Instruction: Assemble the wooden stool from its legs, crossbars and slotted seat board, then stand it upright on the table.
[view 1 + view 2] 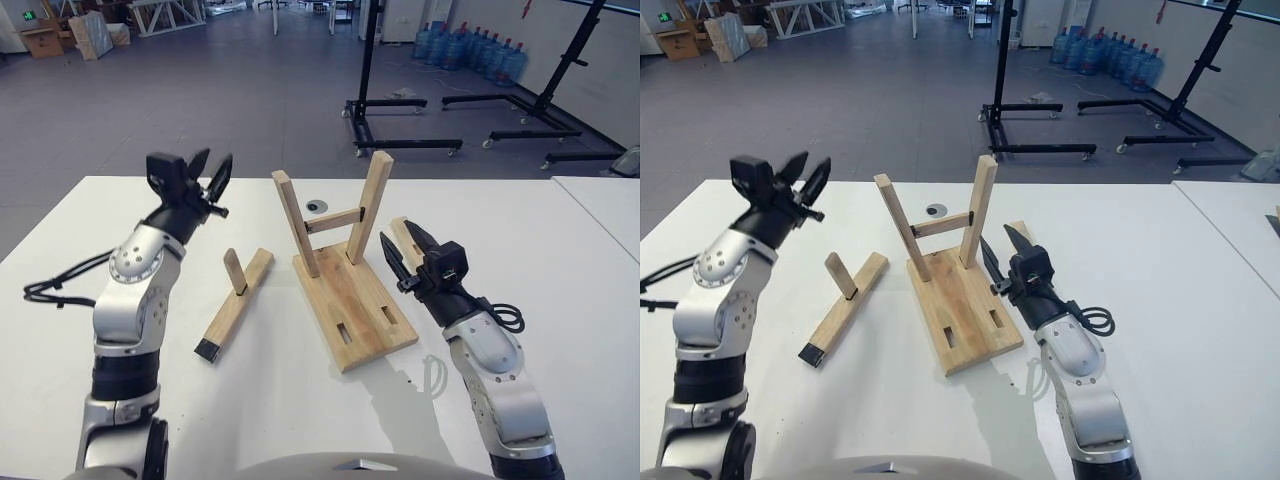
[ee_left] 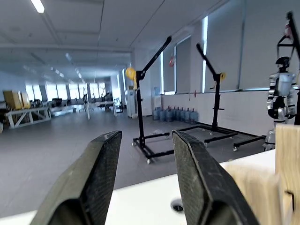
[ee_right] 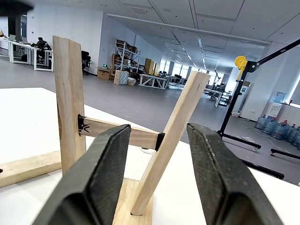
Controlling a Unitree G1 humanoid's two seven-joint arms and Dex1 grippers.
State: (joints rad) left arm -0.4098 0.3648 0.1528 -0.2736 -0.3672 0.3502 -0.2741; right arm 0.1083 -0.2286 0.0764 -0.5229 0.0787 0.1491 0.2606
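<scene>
Left eye view, left pincer (image 1: 216,157) agape above table (image 1: 560,260), right pincer (image 1: 396,231) agape beside seat board (image 1: 338,292), loose leg piece (image 1: 232,306) nearby

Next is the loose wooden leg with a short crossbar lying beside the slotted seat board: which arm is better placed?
Likely left. The loose wooden leg with a short crossbar lies on the left end effector's side of the slotted wooden seat board; the right end effector sits across the board.

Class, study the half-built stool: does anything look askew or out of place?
Yes. The left leg and right leg standing in the seat board splay apart at the top, not parallel. A loose leg lies flat on the table beside it, with two slots empty.
</scene>
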